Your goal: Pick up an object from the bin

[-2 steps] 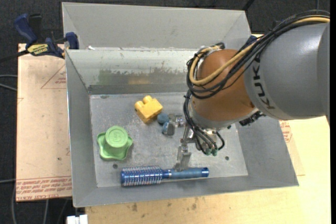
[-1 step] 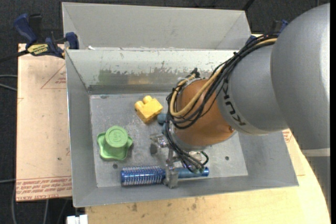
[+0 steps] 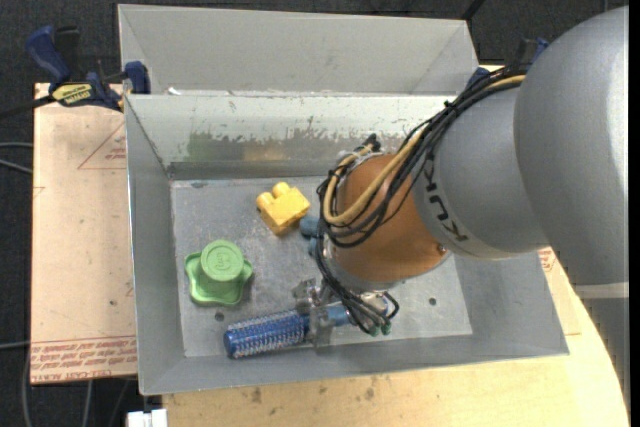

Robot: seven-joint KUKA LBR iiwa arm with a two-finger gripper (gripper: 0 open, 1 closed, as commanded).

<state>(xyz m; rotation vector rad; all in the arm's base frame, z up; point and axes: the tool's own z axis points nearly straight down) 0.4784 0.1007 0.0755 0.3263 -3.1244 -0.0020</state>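
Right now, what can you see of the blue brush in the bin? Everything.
The brush is blue, long and narrow, with rows of short pale bristles along it; it looks like plastic. It lies flat on the floor of the bin, close to the near wall, lengthwise left to right, right end slightly farther back. That right end runs under the arm, so contact there is hidden. Nothing else touches it.

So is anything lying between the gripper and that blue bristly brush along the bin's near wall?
Nothing visible does. The gripper is right at the right end of the blue brush; the green cap and yellow block lie clear of both, farther left.
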